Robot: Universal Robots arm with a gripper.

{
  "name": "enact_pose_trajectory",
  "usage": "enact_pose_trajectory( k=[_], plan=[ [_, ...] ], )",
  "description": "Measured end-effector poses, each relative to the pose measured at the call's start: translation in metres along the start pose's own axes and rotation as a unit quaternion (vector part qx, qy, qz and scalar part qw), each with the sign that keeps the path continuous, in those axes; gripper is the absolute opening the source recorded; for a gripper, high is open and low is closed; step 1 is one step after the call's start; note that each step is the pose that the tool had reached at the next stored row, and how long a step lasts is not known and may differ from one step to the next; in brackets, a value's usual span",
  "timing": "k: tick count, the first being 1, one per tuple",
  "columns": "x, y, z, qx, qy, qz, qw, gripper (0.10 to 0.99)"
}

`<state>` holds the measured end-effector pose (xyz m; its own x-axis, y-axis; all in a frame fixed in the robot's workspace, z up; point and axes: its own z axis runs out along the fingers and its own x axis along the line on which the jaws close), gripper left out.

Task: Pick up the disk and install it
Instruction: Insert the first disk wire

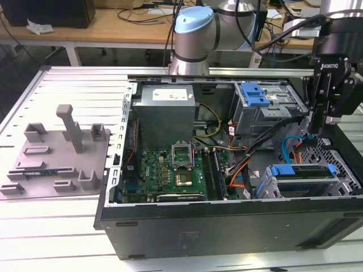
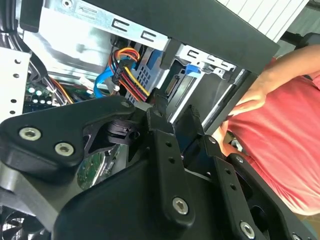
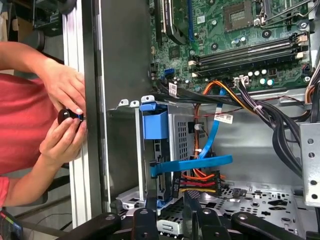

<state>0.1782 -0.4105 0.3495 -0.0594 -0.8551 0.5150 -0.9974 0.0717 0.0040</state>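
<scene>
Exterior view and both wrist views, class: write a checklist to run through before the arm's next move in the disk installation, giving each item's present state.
1. Disk in the drive cage: ok, its blue carrier sits there.
2. Disk fully seated: cannot tell.
3. Claw above the cage: ok.
4. Person's hands away from the case: not ok, they are at its wall.
5. Cables clear of the cage: cannot tell.

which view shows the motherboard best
The exterior view: most of the green motherboard lies open to it, processor socket included. The first wrist view shows a closer part of the board with the memory slots. The second wrist view catches a small green sliver.
</scene>
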Motion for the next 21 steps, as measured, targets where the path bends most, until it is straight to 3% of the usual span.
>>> enact_pose_trajectory(
  k=[5,13,21],
  plan=[
    [-0.0026,0.0013,0.0045,0.0036,0.0018,0.002,1.0,0.353],
    [-0.0035,0.0134,0.0078,0.015,0.0034,0.009,0.9998,0.353],
    [-0.0063,0.0184,0.0129,0.0249,0.0096,0.015,0.9995,0.353]
  ],
)
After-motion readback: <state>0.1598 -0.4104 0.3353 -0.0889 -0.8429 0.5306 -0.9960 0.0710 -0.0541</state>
